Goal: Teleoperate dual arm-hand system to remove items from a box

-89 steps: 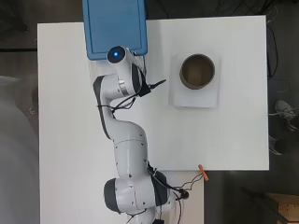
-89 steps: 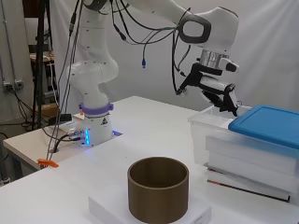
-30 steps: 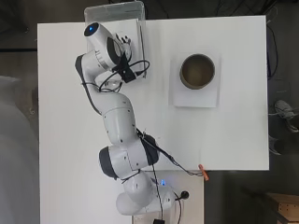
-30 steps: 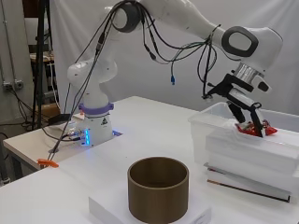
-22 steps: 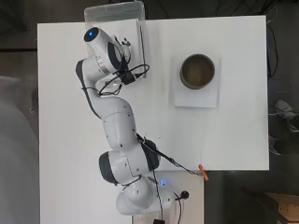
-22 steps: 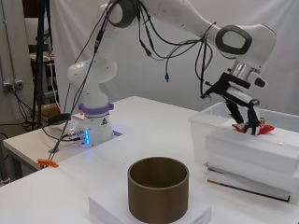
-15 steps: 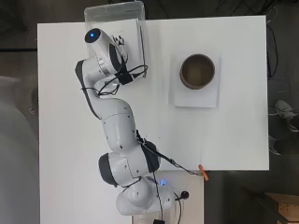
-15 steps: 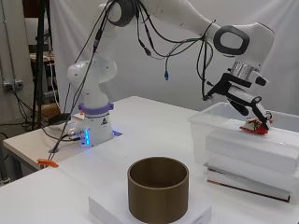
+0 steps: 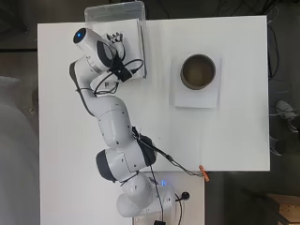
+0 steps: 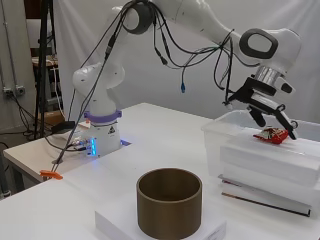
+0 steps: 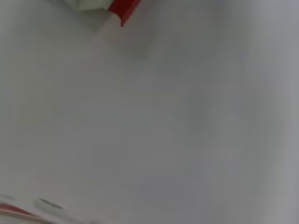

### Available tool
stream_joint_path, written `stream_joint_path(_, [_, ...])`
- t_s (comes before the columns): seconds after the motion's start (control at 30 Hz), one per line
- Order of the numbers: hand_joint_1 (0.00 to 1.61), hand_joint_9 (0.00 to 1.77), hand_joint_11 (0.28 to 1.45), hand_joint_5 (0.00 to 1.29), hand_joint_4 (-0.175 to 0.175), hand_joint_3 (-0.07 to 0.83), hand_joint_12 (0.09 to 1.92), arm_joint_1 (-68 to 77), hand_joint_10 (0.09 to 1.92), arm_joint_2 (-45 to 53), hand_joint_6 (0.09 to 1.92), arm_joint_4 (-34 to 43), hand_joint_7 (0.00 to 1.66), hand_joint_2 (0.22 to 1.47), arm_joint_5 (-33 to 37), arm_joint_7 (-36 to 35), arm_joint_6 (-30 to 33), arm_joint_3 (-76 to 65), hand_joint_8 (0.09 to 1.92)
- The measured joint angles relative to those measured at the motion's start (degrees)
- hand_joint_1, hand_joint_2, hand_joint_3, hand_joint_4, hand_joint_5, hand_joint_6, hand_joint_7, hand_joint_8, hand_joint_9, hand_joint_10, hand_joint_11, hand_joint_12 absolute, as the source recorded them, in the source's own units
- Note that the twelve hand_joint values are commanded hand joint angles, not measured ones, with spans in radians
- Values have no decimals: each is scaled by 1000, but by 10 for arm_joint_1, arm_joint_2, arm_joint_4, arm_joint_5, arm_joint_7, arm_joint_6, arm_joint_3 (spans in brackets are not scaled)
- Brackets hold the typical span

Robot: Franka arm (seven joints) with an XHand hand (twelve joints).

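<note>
Since three seconds ago the blue lid that covered the box is gone from both views, and your hand, which then hung beside that lid, now sits at the open top of the clear plastic box; over the last second the red packet has stayed up at the box's rim under your fingers; in the side view the packet, red and crinkled, lies level with the top of the box at its far side, and your dark fingers reach down to it, spread and mostly straight, their tips at or just above the wrapper; you cannot tell from these views whether any finger actually pinches it; from overhead your fingertips show over the inside of the box, which stands at the table's far edge to the left of centre, and the packet itself is hidden beneath your wrist there; the wrist view gives you only pale, blurred surface with a red corner at one edge; inside the box, lower down, you can see pale flat layers and a dark strip near the bottom, too indistinct to name; away from the box, a brown round container stands upright on a white square base, well apart from the box on the white table; an orange clip lies near the arm's base, where a blue light glows.
</note>
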Motion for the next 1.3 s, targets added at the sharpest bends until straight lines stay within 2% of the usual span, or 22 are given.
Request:
stream_joint_path(0.17, [146, 395, 417, 274, 74, -17, 87, 2, 87, -7, 87, -41, 371, 799, 1, 7, 7, 4, 87])
stream_joint_path(0.23, [270, 612, 550, 503, 110, 1, 87, 2, 87, -10, 87, -49, 554, 927, 5, 11, 10, 3, 87])
stream_joint_path(0.27, [526, 850, 645, 648, 137, 16, 516, 2, 487, -11, 448, -51, 772, 1021, 5, 12, 14, 3, 391])
stream_joint_path(0.3, [724, 1062, 746, 750, 155, 15, 1059, 2, 1068, -15, 771, -56, 936, 1088, 4, 13, 22, 3, 925])
stream_joint_path(0.33, [840, 1192, 808, 805, 166, 11, 1426, 1, 1468, -22, 969, -63, 1022, 1128, 6, 12, 33, 2, 1329])
stream_joint_path(0.37, [901, 1259, 840, 831, 171, 7, 1631, -1, 1695, -27, 1078, -70, 1063, 1151, 14, 11, 43, -1, 1570])
stream_joint_path(0.43, [940, 1300, 857, 838, 175, 3, 1779, -6, 1871, -38, 1164, -84, 1086, 1173, 48, 7, 64, -6, 1762])
stream_joint_path(0.53, [948, 1291, 850, 838, 175, 0, 1785, -12, 1897, -58, 1187, -104, 1090, 1180, 102, -5, 88, -15, 1789])
stream_joint_path(0.67, [954, 1296, 856, 849, 175, -1, 1776, -15, 1883, -65, 1172, -110, 1101, 1176, 116, -22, 101, -21, 1778])
stream_joint_path(0.77, [956, 1353, 932, 854, 175, 0, 1772, -17, 1911, -70, 1171, -115, 1137, 1180, 120, -28, 109, -23, 1880])
stream_joint_path(0.83, [956, 1390, 983, 853, 175, 0, 1774, -20, 1919, -94, 1176, -140, 1163, 1182, 134, -46, 147, -27, 1920])
stream_joint_path(1.03, [959, 1441, 1048, 861, 175, 0, 1789, -33, 1920, -242, 1160, -250, 1224, 1178, 191, -113, 315, -53, 1920])
stream_joint_path(1.17, [956, 1470, 1090, 855, 175, 1, 1800, -41, 1920, -305, 1199, -286, 1280, 1183, 218, -133, 318, -81, 1920])
stream_joint_path(1.3, [961, 1512, 1149, 867, 175, -1, 1808, -63, 1920, -425, 1168, -374, 1315, 1178, 256, -214, 331, -132, 1920])
